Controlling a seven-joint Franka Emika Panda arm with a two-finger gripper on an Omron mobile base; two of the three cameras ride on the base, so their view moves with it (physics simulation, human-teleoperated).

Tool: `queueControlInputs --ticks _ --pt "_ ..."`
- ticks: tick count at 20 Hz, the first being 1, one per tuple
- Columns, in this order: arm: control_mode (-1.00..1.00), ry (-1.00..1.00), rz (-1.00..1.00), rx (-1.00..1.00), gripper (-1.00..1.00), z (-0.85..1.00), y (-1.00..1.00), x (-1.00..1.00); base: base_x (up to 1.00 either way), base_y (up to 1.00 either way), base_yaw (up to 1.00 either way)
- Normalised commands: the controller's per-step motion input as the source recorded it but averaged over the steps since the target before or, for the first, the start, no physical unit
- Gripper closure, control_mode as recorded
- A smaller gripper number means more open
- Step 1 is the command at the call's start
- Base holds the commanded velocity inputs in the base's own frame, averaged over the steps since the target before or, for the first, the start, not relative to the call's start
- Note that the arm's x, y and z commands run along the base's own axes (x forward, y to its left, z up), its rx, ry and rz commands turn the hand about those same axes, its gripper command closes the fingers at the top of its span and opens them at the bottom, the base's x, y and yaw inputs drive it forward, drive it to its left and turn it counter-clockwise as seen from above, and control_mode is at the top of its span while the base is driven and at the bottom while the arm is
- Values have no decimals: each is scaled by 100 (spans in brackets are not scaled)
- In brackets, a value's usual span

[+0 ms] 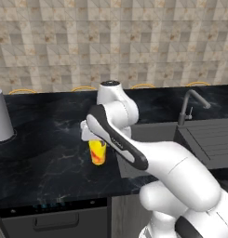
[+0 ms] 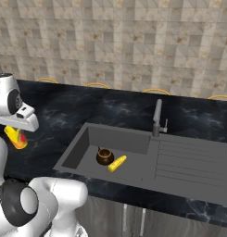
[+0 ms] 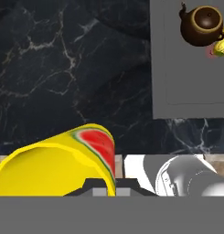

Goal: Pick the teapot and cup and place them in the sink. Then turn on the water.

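Tabletop [image 1: 50,153]: glossy black stone with pale veins.
Cup [image 1: 97,152]: one, smooth bright-yellow tapered tumbler with a red-orange, green-edged mark; it hangs tilted over the tabletop, left of the sink.
My claw [image 1: 90,135]: clamped on the cup's rim.
Teapot [image 2: 104,156]: one, squat round glossy dark brown, lying in the sink.
Sink [image 2: 133,136]: one matte grey rectangular basin, ribbed drainer, curved tap.
Yellow knobbly item [image 2: 117,163]: one, touching the teapot.

Even, soft rendered light; slightly blurry, no glare.
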Motion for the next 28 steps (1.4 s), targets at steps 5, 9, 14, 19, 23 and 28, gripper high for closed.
queueControlInputs --ticks 5,9,14,19,23,28 --pt "-100 -7 0 0 100 0 -95 17 0 0 0" --pt "-100 -11 1 0 100 0 -92 22 0 0 0" --pt "-100 -7 0 0 100 0 -96 11 0 0 0" --pt "-100 -9 0 0 100 0 -92 0 0 0 0" --pt "-100 -12 -2 0 100 -3 -82 5 0 0 0" --pt "-100 -12 -4 0 100 -9 -72 13 0 0 0"
